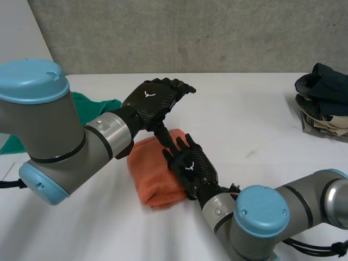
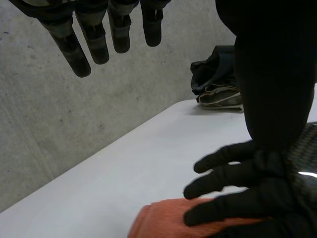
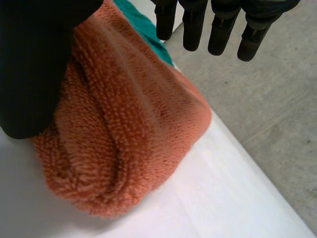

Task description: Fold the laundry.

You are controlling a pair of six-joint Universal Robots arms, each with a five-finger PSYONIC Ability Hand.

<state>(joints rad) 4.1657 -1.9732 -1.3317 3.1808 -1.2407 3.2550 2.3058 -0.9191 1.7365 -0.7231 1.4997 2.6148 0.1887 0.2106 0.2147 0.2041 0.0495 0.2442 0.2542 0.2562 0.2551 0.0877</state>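
An orange towel (image 1: pixel 153 176), folded into a thick bundle, lies on the white table (image 1: pixel 255 119) in the middle. My right hand (image 1: pixel 189 161) rests flat on the towel's right side, open, with its fingers straight. In the right wrist view the towel (image 3: pixel 129 124) bulges under the palm and the fingertips (image 3: pixel 220 29) reach past it. My left hand (image 1: pixel 155 99) hovers above the towel's far end, open, fingers spread, thumb pointing down at the towel. The left wrist view shows its straight fingers (image 2: pixel 94 37) in the air, with my right hand (image 2: pixel 247 198) on the towel (image 2: pixel 158 220) below.
A green cloth (image 1: pixel 92 106) lies at the table's left, behind my left forearm, and touches the towel's far side (image 3: pixel 148 34). A pile of dark and beige clothes (image 1: pixel 323 100) sits at the right edge. A grey wall stands behind the table.
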